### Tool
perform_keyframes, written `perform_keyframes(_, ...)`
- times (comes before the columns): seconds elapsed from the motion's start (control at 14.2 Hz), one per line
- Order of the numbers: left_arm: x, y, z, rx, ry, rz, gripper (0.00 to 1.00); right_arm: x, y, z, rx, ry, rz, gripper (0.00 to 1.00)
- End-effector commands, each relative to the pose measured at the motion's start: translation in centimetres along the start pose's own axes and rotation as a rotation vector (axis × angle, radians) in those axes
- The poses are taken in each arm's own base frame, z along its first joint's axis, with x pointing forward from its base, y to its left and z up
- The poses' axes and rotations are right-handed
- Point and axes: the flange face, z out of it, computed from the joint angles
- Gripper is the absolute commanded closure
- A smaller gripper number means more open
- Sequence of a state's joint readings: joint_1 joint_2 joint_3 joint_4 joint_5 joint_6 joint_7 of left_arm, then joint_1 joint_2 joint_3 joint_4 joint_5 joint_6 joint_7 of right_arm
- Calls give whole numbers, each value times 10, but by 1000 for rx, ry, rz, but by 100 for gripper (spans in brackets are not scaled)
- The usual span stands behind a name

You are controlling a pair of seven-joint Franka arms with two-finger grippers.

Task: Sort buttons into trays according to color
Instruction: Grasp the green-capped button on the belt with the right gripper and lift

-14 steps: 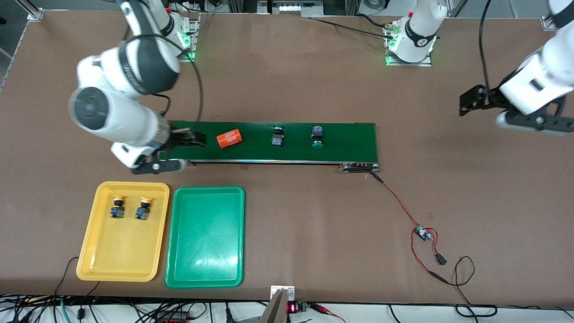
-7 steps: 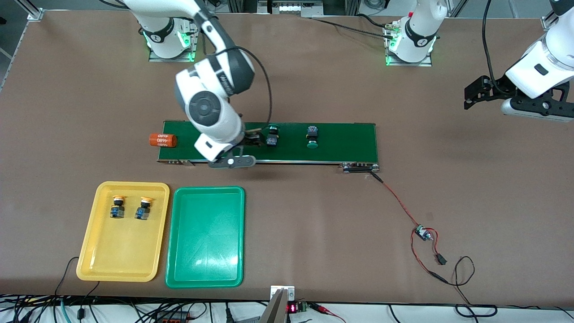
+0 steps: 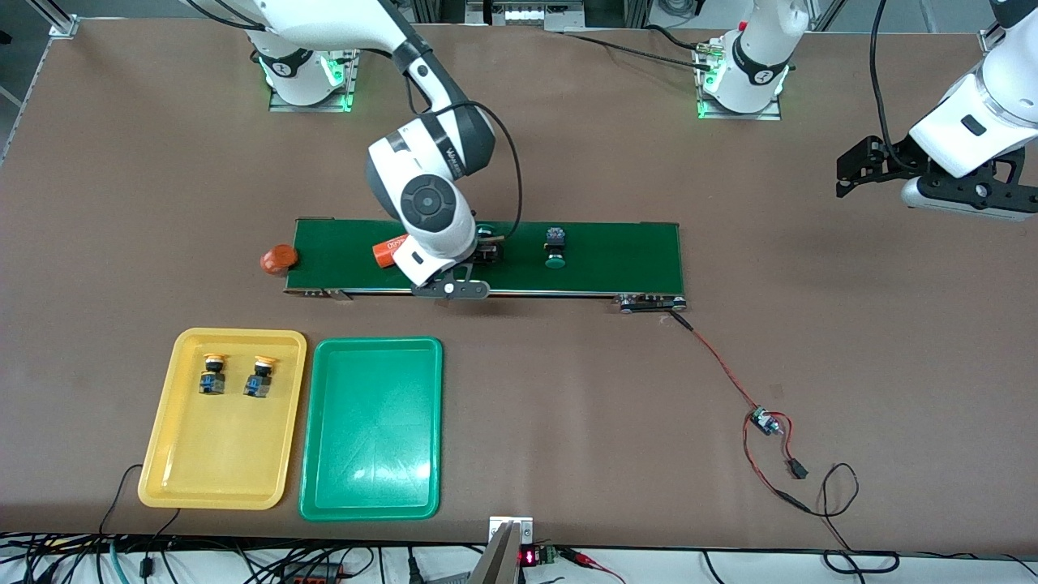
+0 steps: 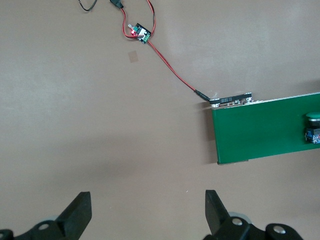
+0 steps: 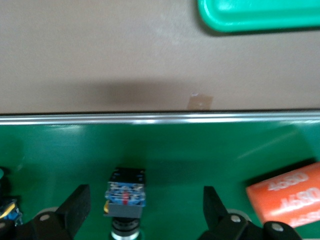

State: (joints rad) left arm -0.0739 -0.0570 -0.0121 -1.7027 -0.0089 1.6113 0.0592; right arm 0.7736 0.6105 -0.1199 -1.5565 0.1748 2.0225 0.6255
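Two green-capped buttons lie on the dark-green conveyor belt. My right gripper hangs open low over one button. In the right wrist view that button shows its blue-and-black body between the gripper's spread fingers, untouched. The other green button lies further toward the left arm's end. Two yellow-capped buttons sit in the yellow tray. The green tray beside it holds nothing. My left gripper waits open over bare table.
An orange cylinder lies on the belt beside my right gripper. Another orange cylinder is tipping off the belt's end. A red wire with a small board trails from the belt's end nearest the left arm.
My right arm swung along the belt from its own end to the middle, over a green button. One orange cylinder began tipping off the belt's end; another appeared. The buttons drifted toward the right arm's end.
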Motion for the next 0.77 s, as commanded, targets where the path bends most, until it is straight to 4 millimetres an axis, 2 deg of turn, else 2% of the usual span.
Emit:
perform_keyframes(0.0,-2,0,-2,4,7,19,0,-4,-7,5,-21,17,30,0)
perform_keyframes(0.28,-2,-1,-2,4,7,19,0,-15,-5,26,-53,-15,26,1)
perform_keyframes(0.49,-2,0,-2,4,7,21,0,-17,2,36,-68,-31,32,19)
perform_keyframes(0.56,-2,0,-2,3,7,19,0,-16,5,37,-71,-36,38,47)
perform_keyframes(0.63,-2,0,-2,3,7,19,0,-14,7,34,-69,-37,42,62)
perform_keyframes(0.7,-1,0,-2,1,8,19,0,-13,7,32,-66,-32,43,72)
